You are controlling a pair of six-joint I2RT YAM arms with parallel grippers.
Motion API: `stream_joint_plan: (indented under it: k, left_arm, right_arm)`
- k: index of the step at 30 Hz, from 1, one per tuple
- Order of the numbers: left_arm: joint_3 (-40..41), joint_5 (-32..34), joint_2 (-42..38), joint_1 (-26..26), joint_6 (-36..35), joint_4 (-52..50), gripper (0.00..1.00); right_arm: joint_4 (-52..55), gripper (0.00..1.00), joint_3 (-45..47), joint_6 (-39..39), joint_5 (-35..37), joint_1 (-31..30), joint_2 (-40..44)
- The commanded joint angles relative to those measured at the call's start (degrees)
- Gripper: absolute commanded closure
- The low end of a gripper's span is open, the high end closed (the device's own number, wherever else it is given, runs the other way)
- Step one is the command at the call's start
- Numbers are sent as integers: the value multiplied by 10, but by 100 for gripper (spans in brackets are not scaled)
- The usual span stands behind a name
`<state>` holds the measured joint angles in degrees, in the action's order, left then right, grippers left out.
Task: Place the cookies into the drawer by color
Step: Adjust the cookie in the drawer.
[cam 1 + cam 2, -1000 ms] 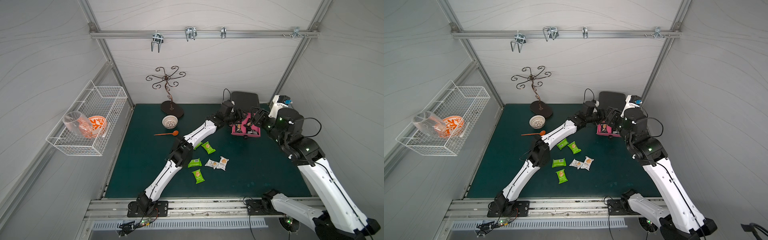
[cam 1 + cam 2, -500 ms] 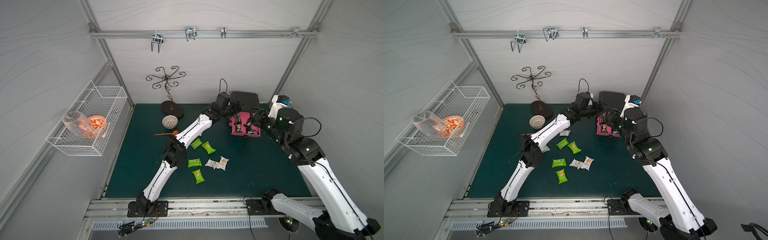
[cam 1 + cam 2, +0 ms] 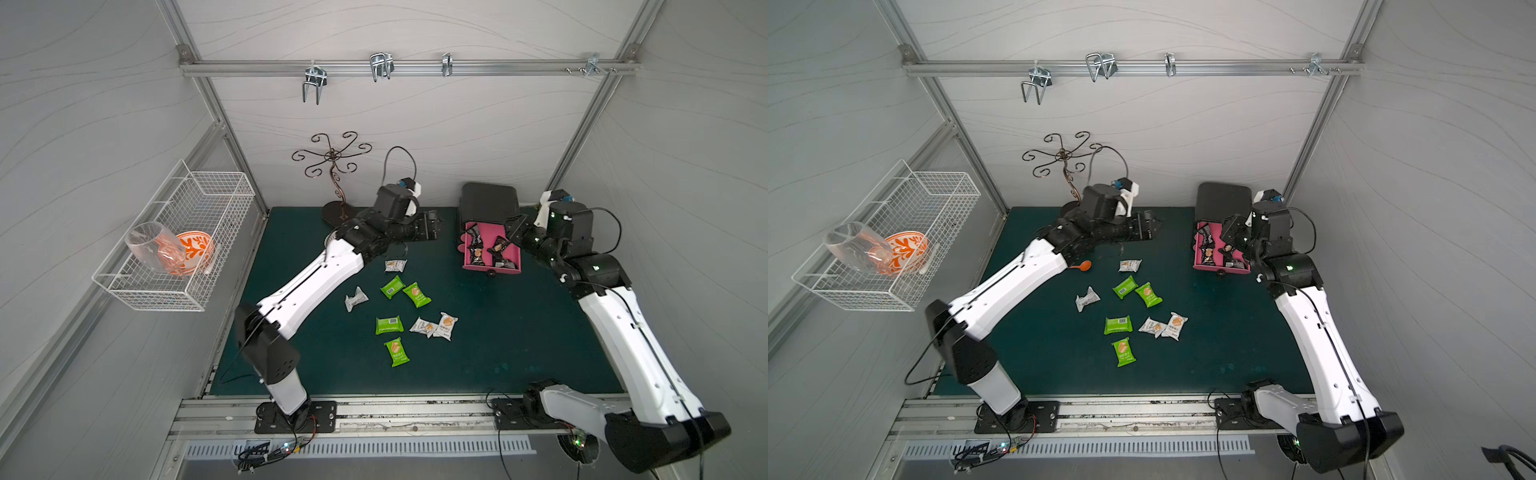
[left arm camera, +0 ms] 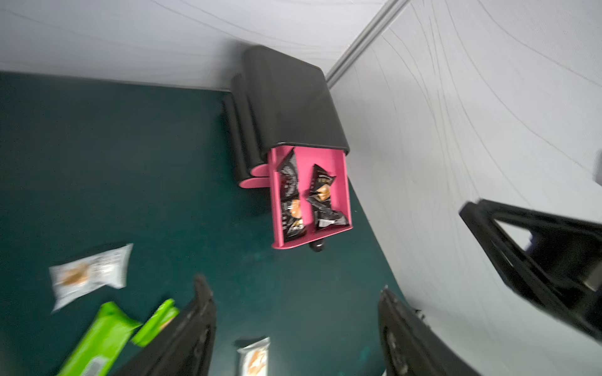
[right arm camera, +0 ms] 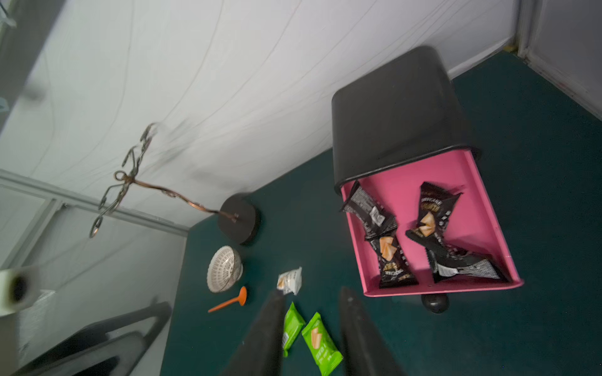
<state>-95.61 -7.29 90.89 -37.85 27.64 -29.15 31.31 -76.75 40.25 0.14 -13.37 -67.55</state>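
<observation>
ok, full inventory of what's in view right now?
green cookies: four, green, loose mid-mat
white cookies: four, white, among the green
black cookies: apparently four, black, in the drawer
drawer: one, pink, pulled open from cabinet
cabinet: one, black, back right
spoon: one, orange, behind the packets
small bowl: one, white, near the stand
stand: one, dark metal, back
wire basket: one, white, left wall, holding glass and patterned bowl
left gripper: open, empty
right gripper: open, empty

Several packets [image 5: 389, 250] are lying in the open drawer [image 5: 404, 185] at the back right of the table [image 3: 498, 332]. Eight loose packets [image 3: 390, 325] are lying scattered mid-table, left of it, before a hook stand [image 3: 331, 215].
</observation>
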Motion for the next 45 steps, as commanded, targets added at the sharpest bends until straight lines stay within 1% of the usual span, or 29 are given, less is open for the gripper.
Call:
stream_joint_plan:
  k: [1, 2, 4, 8, 11, 14, 16, 19, 22, 25, 31, 34, 37, 40, 42, 45]
  left_arm:
    - [69, 12, -61, 6, -95, -53, 25]
    - [92, 2, -86, 6, -104, -63, 26]
    - [128, -18, -122, 6, -108, -76, 26]
    - [189, -65, -177, 6, -91, -77, 19]
    - [225, -76, -201, 5, -66, -53, 15]
    - [227, -80, -202, 5, -59, -53, 13]
    - [216, -82, -195, 5, -67, -65, 12]
    - [194, -87, -178, 5, -85, -88, 11]
    - [178, -93, -168, 5, -95, -100, 10]
    - [175, -97, -164, 5, -95, -98, 9]
    - [170, -98, -152, 5, -81, -92, 9]
    - [161, -98, -145, 5, -82, -92, 9]
    - [153, -95, -137, 5, -85, -94, 9]
    - [148, -96, -129, 5, -86, -95, 9]
    - [146, -96, -125, 5, -89, -96, 9]
    - [141, -94, -119, 5, -95, -101, 9]
  right_arm:
    - [-64, 94, 27, 71, -105, 37, -63]
    - [-82, 100, 30, 80, -120, 45, -86]
    - [-108, 100, 24, 93, -141, 53, -128]
    - [-123, 100, -15, 104, -160, 56, -205]
    - [-150, 100, -20, 129, -162, 56, -243]
    - [-167, 100, -23, 150, -176, 58, -278]
    - [-181, 100, -24, 160, -190, 58, -297]
    - [-180, 100, -28, 163, -187, 60, -315]
    - [-179, 100, -20, 166, -173, 65, -321]
    - [-153, 100, -20, 163, -159, 75, -327]
    - [-114, 100, -8, 127, -89, 92, -304]
    - [-114, 100, -8, 110, -92, 92, -289]
    - [-129, 100, 4, 96, -106, 74, -261]
    - [-138, 100, 23, 71, -102, 38, -232]
    - [-139, 100, 29, 67, -110, 24, -230]
    - [-140, 100, 38, 73, -101, 23, -241]
